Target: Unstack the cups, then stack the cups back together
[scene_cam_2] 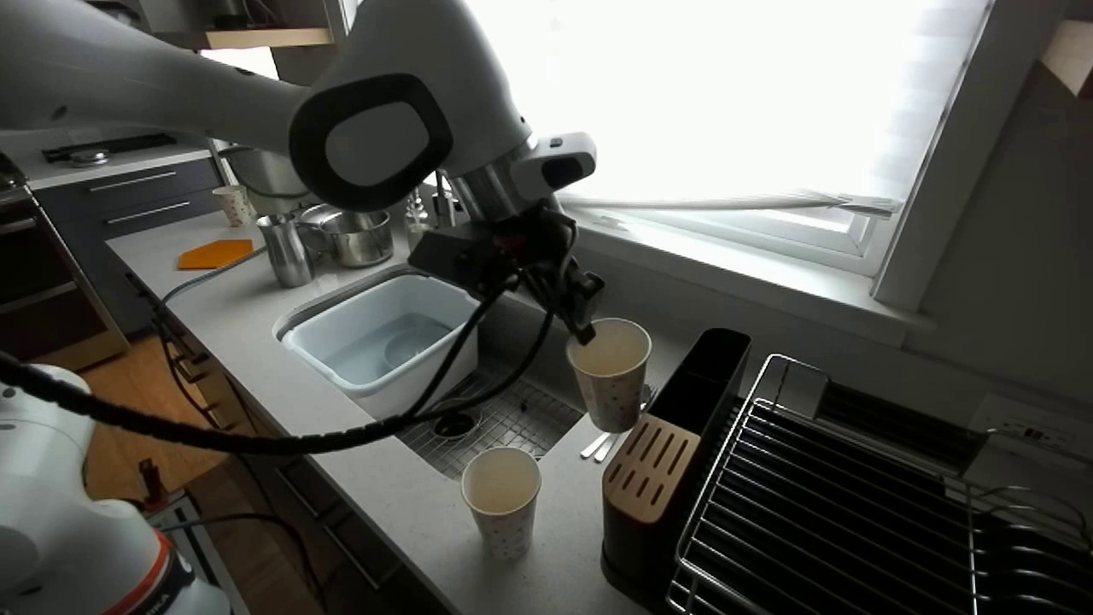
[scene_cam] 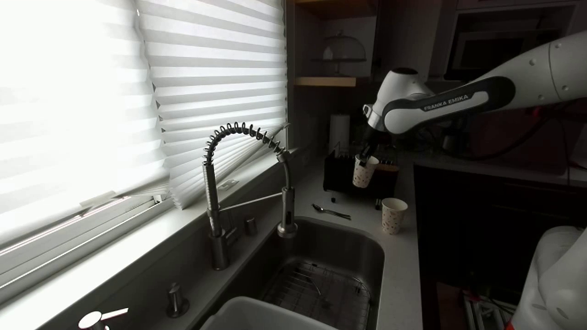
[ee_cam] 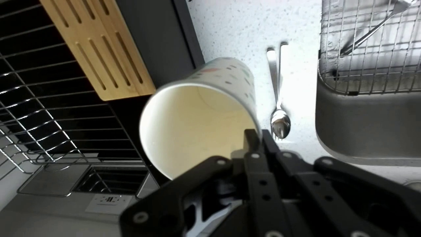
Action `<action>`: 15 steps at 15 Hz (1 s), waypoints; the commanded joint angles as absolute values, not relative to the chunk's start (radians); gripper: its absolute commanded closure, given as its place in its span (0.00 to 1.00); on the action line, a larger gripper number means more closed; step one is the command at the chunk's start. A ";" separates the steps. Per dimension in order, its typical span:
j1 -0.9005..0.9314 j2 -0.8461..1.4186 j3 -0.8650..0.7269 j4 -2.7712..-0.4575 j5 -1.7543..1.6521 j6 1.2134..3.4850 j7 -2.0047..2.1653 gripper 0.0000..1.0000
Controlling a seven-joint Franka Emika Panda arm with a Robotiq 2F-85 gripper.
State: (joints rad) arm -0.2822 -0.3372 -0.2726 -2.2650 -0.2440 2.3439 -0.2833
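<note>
Jaws sat almost together — gripper had one speckled cup by the rim, tilted, in the air near the wood-topped caddy. Second cup stood upright on the counter by the sink, apart from the first.

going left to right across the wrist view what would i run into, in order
Slotted wooden board → cup → spoon → sink. The gripper pinches the cup's rim and overlaps it, so it gets no place of its own.
</note>
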 commanded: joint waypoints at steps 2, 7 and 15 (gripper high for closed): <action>-0.246 -0.430 -0.267 -2.240 -0.217 2.151 -0.323 0.99; -0.210 -0.493 -0.271 -2.245 -0.206 1.951 -0.392 0.99; -0.216 -0.507 -0.289 -2.276 -0.283 1.843 -0.484 0.99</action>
